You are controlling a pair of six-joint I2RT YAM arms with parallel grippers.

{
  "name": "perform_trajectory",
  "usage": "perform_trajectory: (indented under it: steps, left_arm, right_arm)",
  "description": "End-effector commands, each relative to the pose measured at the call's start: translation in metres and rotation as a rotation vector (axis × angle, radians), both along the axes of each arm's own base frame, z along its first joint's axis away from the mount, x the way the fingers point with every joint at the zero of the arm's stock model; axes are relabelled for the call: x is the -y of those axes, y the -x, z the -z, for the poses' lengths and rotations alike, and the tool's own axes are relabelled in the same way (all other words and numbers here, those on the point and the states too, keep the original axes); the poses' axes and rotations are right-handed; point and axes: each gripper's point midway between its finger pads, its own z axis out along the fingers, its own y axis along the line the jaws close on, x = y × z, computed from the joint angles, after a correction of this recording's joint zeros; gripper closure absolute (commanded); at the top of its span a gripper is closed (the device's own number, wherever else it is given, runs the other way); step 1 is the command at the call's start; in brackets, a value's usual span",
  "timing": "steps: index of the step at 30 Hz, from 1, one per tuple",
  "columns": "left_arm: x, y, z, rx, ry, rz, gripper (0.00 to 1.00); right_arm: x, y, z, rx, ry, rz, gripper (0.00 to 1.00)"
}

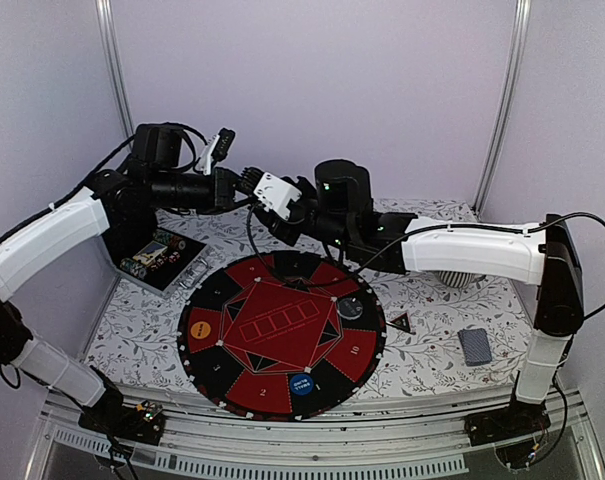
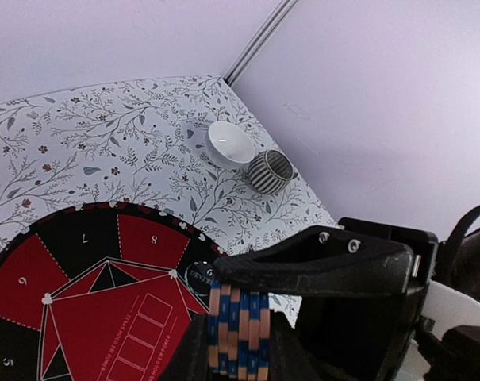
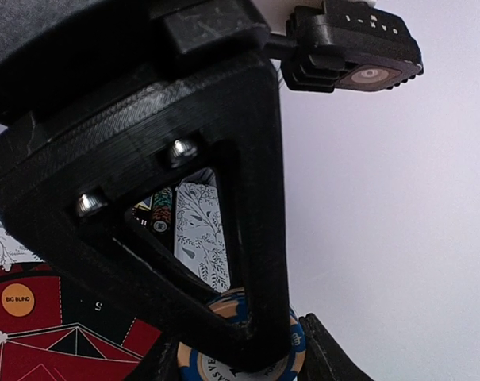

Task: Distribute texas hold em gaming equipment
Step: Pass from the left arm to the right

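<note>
Chip stack (image 2: pixel 240 317) pinched in left claw (image 2: pixel 241 351), aloft over far rim of round mat (image 1: pixel 282 330); right claw (image 3: pixel 243 359) is at it.

Left wrist: stack nearest lens, chips on edge, long axis running from one left finger to the other; a right claw finger (image 2: pixel 319 262) lies across its top rim. Right wrist: stack seen end-on, axis pointing at this lens; jaws part-way apart either side of the rim, grip not confirmable. Top: claws meet over mat's far edge, stack hidden, both arms equally near; card deck (image 1: pixel 474 345) near right, well apart. Likely handover: right jaws close square to that axis.
</note>
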Motion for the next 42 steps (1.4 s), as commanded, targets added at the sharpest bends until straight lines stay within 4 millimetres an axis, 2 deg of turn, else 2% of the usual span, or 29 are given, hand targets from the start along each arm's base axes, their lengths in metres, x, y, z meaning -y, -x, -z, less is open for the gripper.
perform_trajectory:
  steps: [1,5,7,8,10,13,26,28,36,42]
  left_arm:
    - [0.013,0.009,0.000,-0.009,0.003,0.063,1.00]
    - [0.017,0.011,0.006,-0.030,0.001,0.081,1.00]
    - [0.019,0.012,0.010,-0.043,-0.002,0.089,1.00]
    - [0.020,0.013,0.012,-0.047,-0.003,0.091,0.98]
    - [0.019,0.013,0.014,-0.049,-0.007,0.084,0.92]
    - [0.019,0.014,0.013,-0.042,0.002,0.082,0.85]
    - [0.018,0.015,0.012,-0.037,0.014,0.076,0.75]
    - [0.018,0.015,0.013,-0.037,0.011,0.077,0.69]
    - [0.015,0.014,0.009,-0.010,0.007,0.062,0.58]
    - [0.009,0.010,0.008,0.012,-0.007,0.029,0.43]
  right_arm:
    - [0.006,-0.013,-0.010,0.027,-0.008,0.060,0.67]
    - [0.009,-0.014,-0.009,0.016,-0.007,0.072,0.78]
    - [0.009,-0.013,-0.008,0.000,-0.013,0.072,0.87]
    - [0.009,-0.012,-0.008,-0.005,-0.015,0.069,0.93]
    - [0.010,-0.011,-0.008,-0.016,-0.022,0.063,0.97]
    - [0.010,-0.009,-0.007,-0.023,-0.022,0.056,0.98]
    - [0.010,-0.007,-0.005,-0.038,-0.025,0.045,0.99]
    - [0.010,-0.006,-0.006,-0.038,-0.028,0.045,0.99]
    - [0.013,-0.006,-0.004,-0.050,-0.023,0.047,0.99]
    - [0.018,-0.006,0.000,-0.080,-0.023,0.045,0.99]
